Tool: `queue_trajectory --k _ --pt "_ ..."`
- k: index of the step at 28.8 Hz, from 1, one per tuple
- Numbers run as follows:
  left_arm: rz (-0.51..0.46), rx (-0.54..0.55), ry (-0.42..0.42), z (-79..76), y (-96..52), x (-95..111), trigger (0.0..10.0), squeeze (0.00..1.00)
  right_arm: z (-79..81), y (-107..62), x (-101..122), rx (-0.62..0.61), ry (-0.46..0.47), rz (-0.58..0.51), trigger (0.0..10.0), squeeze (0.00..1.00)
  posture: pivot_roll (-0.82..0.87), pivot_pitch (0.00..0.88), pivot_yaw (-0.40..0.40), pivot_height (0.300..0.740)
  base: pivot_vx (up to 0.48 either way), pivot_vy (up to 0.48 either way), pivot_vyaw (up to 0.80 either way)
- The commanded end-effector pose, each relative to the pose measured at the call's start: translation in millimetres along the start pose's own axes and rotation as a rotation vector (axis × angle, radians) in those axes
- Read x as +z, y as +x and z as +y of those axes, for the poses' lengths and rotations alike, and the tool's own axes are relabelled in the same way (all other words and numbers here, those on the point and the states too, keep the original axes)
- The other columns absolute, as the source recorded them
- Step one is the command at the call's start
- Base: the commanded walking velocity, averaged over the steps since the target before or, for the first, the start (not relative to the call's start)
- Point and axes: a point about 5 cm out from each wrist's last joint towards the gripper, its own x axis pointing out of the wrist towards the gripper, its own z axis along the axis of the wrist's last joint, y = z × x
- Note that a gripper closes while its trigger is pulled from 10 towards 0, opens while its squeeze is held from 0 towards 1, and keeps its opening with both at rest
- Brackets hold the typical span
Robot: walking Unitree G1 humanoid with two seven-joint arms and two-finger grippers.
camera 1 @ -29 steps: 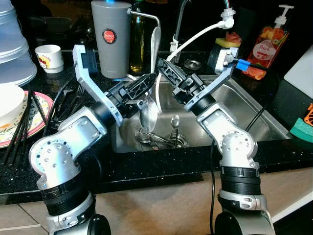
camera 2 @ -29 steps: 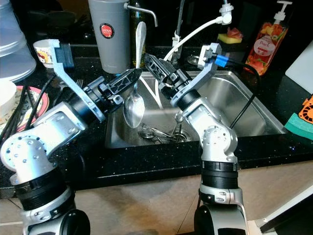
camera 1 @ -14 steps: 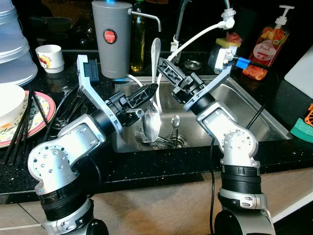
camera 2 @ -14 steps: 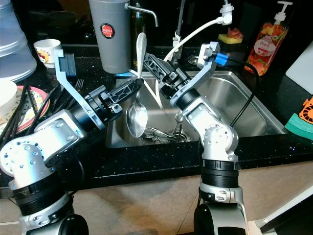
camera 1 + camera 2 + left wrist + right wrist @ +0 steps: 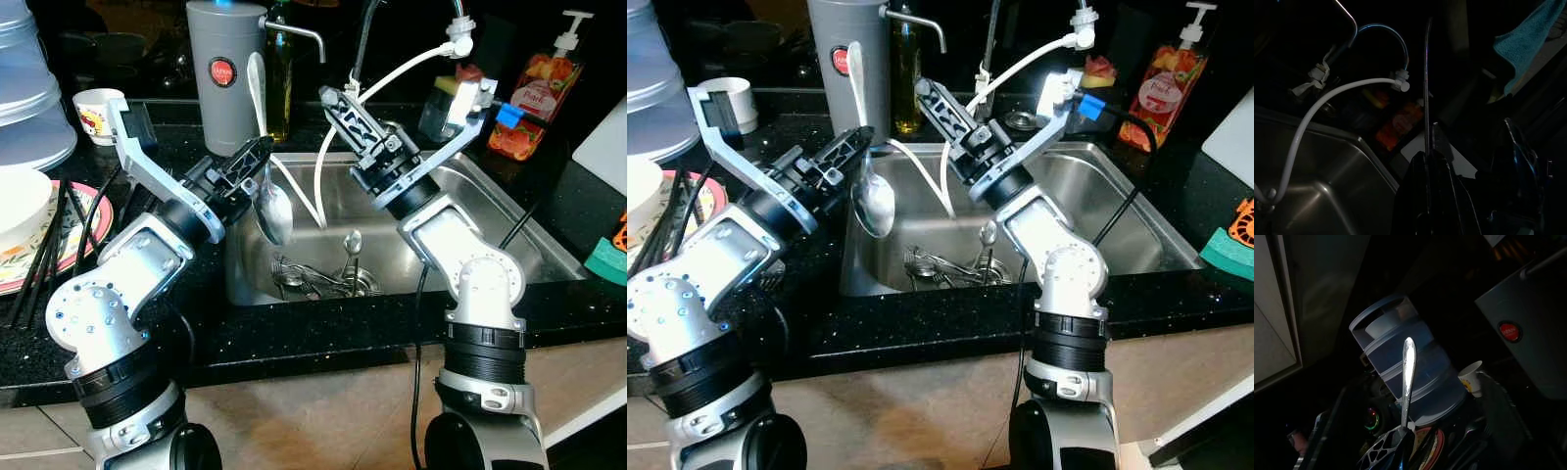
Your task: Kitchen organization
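Presently: lines on one moment at the kitchen sink [image 5: 509, 220]

Left gripper [image 5: 257, 168]: clamped on a large steel spoon [image 5: 274, 208]; bowl hanging down over the sink's left edge, handle pointing up past the grey dispenser [image 5: 223, 73]

Right gripper [image 5: 343, 110]: raised above the basin, just beside the white hose [image 5: 392, 73]; fingers narrow, holding nothing

Rest of the cutlery [image 5: 313, 276]: some heaped round the drain, some on the counter by the plate, not yet lifted

Risk: spoon pinched at one spot on the neck, so likely to swivel or slip under a quick swing; handle close to the dispenser and apt to knock it; right fingers near enough to snag the hose

Left wrist view: spoon handle [image 5: 1426, 83] edge-on, a thin line between the fingers

Right wrist view: same handle [image 5: 1406, 377] broadside and gleaming, with stacked blue containers [image 5: 1405, 357] behind
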Motion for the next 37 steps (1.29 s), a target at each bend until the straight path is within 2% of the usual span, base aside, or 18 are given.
queue_trajectory --k 1,2,3,4,5,14,23,24,25,26,27,37 --pt "0.042 -0.037 -0.009 -5.3 0.0 -7 0.0 0.0 5.4 -0.3 -3 0.028 -0.016 0.03 10.0 1.0 -0.02 0.1 -0.033 0.74 0.0 0.0 0.0" --pt "0.042 -0.037 -0.009 -5.3 0.0 -7 0.0 0.0 5.4 -0.3 -3 0.028 -0.016 0.03 10.0 1.0 -0.02 0.1 -0.033 0.74 0.0 0.0 0.0" --pt "0.065 -0.051 -0.02 -7.3 0.2 -11 0.0 0.0 6.3 -0.1 -4 0.034 -0.02 0.042 10.0 0.71 -0.02 0.1 -0.033 0.74 0.0 0.0 0.0" --pt "0.065 -0.051 -0.02 -7.3 0.2 -11 0.0 0.0 6.3 -0.1 -4 0.034 -0.02 0.042 10.0 0.71 -0.02 0.1 -0.033 0.74 0.0 0.0 0.0" --pt "0.097 -0.066 -0.029 -9.5 0.5 -17 0.0 0.0 7.3 0.2 -6 0.04 -0.021 0.053 10.0 0.0 -0.02 0.101 -0.033 0.74 0.0 0.0 0.0" --pt "0.214 -0.085 -0.076 -14.0 2.9 -41 0.0 0.0 11.0 0.3 -11 0.061 -0.007 0.082 10.0 0.0 -0.02 0.101 -0.033 0.74 0.0 0.0 0.0" --pt "0.218 -0.102 -0.075 -15.6 2.5 -39 0.0 0.0 9.6 -0.8 -13 0.059 -0.007 0.107 10.0 0.0 -0.02 0.102 -0.031 0.74 0.0 0.0 0.0" --pt "0.218 -0.098 -0.073 -15.2 2.3 -38 0.0 0.0 9.8 -0.6 -13 0.06 -0.004 0.105 9.6 0.0 -0.02 0.102 -0.031 0.74 0.0 0.0 0.0" --pt "0.218 -0.095 -0.072 -14.7 2.0 -38 0.0 0.0 9.6 -0.4 -13 0.057 0.0 0.103 3.8 0.0 -0.02 0.102 -0.031 0.74 0.0 0.0 0.0" --pt "0.218 -0.093 -0.071 -14.4 1.8 -37 0.0 0.0 9.0 -0.1 -13 0.052 0.005 0.101 2.2 0.0 -0.02 0.102 -0.031 0.74 0.0 0.0 0.0" --pt "0.216 -0.09 -0.069 -13.8 1.6 -37 0.0 0.0 9.0 0.0 -13 0.055 0.009 0.101 0.0 0.0 -0.02 0.102 -0.031 0.74 0.0 0.0 0.0" --pt "0.208 -0.076 -0.067 -11.5 0.2 -33 0.0 0.0 7.0 -0.6 -11 0.053 0.026 0.099 0.0 0.0 -0.02 0.106 -0.031 0.74 0.0 0.0 0.0"
